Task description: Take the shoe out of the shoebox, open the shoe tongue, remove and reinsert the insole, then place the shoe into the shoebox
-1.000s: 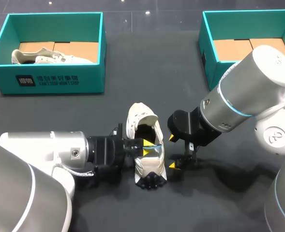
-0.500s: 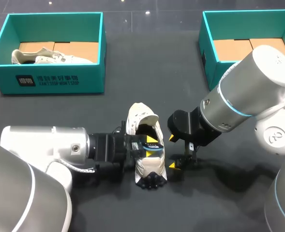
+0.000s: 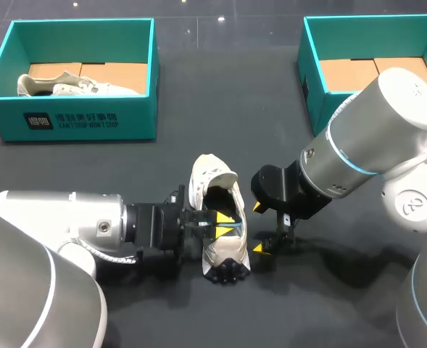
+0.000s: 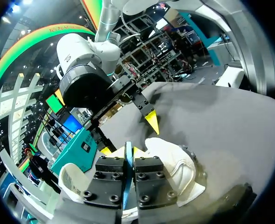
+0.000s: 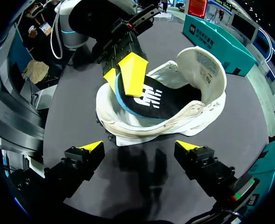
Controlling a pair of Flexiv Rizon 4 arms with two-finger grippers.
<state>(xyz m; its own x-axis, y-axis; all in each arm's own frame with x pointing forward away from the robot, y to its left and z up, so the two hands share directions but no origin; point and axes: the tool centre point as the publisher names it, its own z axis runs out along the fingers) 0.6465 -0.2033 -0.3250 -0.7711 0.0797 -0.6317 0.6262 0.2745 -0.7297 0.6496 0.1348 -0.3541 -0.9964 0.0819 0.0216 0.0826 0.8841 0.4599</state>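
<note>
A white shoe (image 3: 214, 190) stands upright in the middle of the dark table, its opening facing up. The tongue (image 5: 203, 65) is folded back. Inside lies a black insole (image 5: 149, 99) with a blue edge. My left gripper (image 3: 225, 222) reaches into the opening and is shut on the insole's blue edge (image 4: 128, 161). Its yellow fingertips (image 5: 132, 73) press together on that edge. My right gripper (image 5: 139, 147) stands wide open just beside the shoe's sole (image 3: 226, 271), touching nothing. In the left wrist view one of the right gripper's fingertips (image 4: 151, 122) shows beyond the shoe (image 4: 181, 170).
A teal shoebox (image 3: 75, 119) at the back left holds another pale shoe (image 3: 67, 85). A second teal shoebox (image 3: 311, 69) at the back right shows only its cardboard floor. Bare dark table lies between the boxes and the shoe.
My left gripper opened for a moment inside the shoe, then shut again on the insole's edge, and the arm drew back slightly. The right arm and the shoe have stayed where they were.
</note>
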